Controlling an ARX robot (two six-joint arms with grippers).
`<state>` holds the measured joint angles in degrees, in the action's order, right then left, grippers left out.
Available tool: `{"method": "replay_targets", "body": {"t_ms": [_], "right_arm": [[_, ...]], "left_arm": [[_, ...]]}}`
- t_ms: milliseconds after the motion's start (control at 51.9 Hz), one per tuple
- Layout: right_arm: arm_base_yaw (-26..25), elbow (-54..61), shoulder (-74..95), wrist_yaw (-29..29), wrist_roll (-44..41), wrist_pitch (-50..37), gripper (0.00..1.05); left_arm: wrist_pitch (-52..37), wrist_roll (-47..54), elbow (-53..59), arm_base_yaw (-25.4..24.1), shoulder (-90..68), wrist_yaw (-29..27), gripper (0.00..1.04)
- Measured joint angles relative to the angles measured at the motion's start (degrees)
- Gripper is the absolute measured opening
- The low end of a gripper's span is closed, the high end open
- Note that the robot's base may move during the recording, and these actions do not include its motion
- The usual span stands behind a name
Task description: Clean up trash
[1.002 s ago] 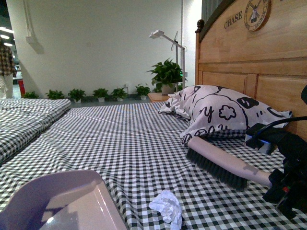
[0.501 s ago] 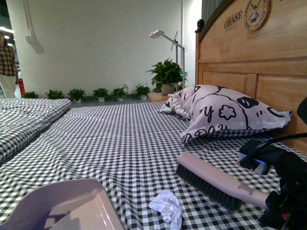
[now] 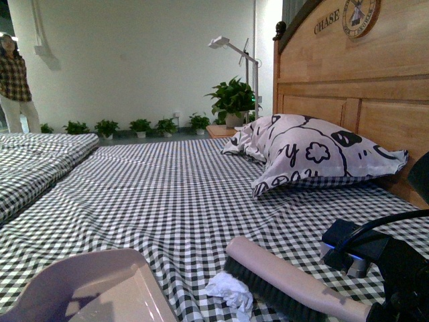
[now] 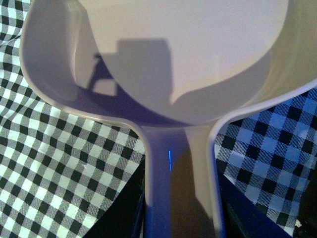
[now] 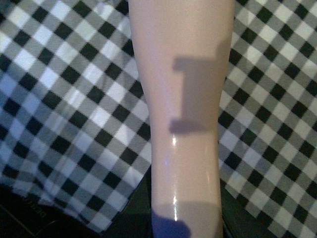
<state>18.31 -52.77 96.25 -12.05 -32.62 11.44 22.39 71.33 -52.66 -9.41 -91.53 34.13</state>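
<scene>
The trash (image 3: pixel 230 290), a small crumpled white paper wad, lies on the checked bedsheet at the front centre. The pale brush (image 3: pixel 285 282) lies low right beside it, its dark bristles touching or almost touching the wad. My right gripper (image 5: pixel 185 223) is shut on the brush handle (image 5: pixel 183 124); its arm shows at the front view's right edge. The pale dustpan (image 3: pixel 94 288) sits at the lower left, a short gap from the wad. My left gripper (image 4: pixel 179 218) is shut on the dustpan handle (image 4: pixel 178 173); the pan's bowl (image 4: pixel 163 54) looks empty.
A black-and-white patterned pillow (image 3: pixel 322 154) leans against the wooden headboard (image 3: pixel 355 80) on the right. A second bed (image 3: pixel 33 161) lies to the left. A person (image 3: pixel 13 80) stands at the far left. Potted plants (image 3: pixel 231 100) and a white lamp (image 3: pixel 231 50) stand behind.
The brush has swept left and toward the front, from beside the pillow down to the paper wad. The wad and dustpan stay about where they were. The person has stepped further into view.
</scene>
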Motion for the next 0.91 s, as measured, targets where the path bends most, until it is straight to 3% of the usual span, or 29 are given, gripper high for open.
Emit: {"method": "replay_targets", "body": {"t_ms": [193,250,308,616,905], "right_arm": [[2.47,0.68,-4.35,-7.69,2.08,4.96,0.18],[2.99,0.35,-5.86,-13.64,4.79,7.17,0.18],[3.5,0.02,-6.95,-15.69,6.21,7.1,0.18],[-0.48,-1.88,-3.04,-2.43,4.09,0.68,0.18],[-1.14,0.79,-1.51,-0.87,-2.67,2.29,0.18]], "left_arm": [[0.22,-0.02,0.0,0.11,-0.48,0.11,0.27],[0.22,-0.07,0.0,0.17,-0.52,0.11,0.27],[0.22,-0.11,0.0,0.28,-0.52,0.13,0.27],[1.22,-0.22,0.0,0.57,-0.52,0.31,0.27],[2.05,-0.22,0.0,0.55,-0.52,0.35,0.27]]}}
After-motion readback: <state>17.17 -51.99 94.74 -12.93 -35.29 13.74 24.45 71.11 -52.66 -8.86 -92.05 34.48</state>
